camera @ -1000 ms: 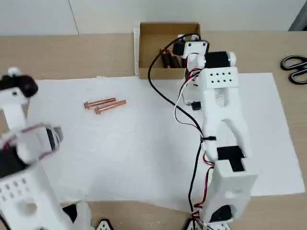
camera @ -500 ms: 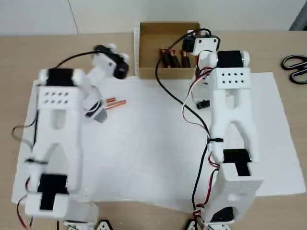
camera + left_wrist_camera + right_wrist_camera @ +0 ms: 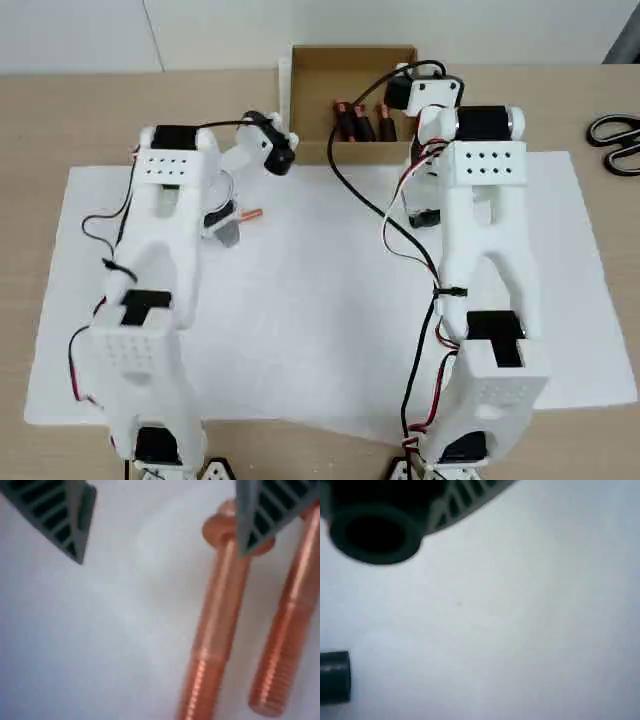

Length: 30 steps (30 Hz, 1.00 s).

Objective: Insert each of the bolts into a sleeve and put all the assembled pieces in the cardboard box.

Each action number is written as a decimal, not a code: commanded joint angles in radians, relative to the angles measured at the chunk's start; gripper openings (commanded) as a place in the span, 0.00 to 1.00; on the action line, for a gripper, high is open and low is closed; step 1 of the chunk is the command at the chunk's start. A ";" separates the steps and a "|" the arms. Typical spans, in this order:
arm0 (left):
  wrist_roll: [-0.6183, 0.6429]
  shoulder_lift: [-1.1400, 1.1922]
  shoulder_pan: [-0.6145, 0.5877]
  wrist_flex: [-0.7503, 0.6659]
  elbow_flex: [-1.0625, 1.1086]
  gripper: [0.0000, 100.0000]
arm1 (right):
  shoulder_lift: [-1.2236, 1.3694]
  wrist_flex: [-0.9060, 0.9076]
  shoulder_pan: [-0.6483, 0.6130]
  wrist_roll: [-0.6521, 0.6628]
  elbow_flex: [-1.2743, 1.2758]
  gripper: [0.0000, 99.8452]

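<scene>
Two copper bolts [image 3: 220, 625] [image 3: 285, 645] lie side by side on the white paper [image 3: 320, 300]. My left gripper [image 3: 162, 547] hangs open just above them, and one grey finger [image 3: 255, 520] covers the head of the nearer bolt. From above, this gripper [image 3: 228, 225] sits at the bolts [image 3: 247, 214]. My right gripper [image 3: 427, 522] is shut on a black sleeve [image 3: 370, 535] whose open end faces the camera. A second black sleeve [image 3: 332, 675] lies on the paper. The cardboard box [image 3: 310, 65] holds several assembled pieces [image 3: 360, 122].
Black scissors [image 3: 615, 135] lie on the wooden table at the far right. Both arms stand at the near edge of the table. Black cables [image 3: 370, 215] trail from the right arm across the paper's middle.
The left arm has swung in from the left edge and now has its open gripper over the bolts. The right arm has shifted slightly to the right, away from the box.
</scene>
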 commanded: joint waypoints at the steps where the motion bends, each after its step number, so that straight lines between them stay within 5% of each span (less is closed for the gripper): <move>1: -0.005 0.064 0.005 -0.008 -0.140 0.19 | -0.074 0.010 0.004 0.008 -0.003 0.00; 16: 0.000 0.253 0.005 0.028 -0.278 0.18 | -0.070 0.008 0.004 0.008 -0.003 0.00; 30: -0.003 0.253 0.048 0.112 -0.280 0.02 | -0.070 0.007 0.004 0.008 -0.003 0.00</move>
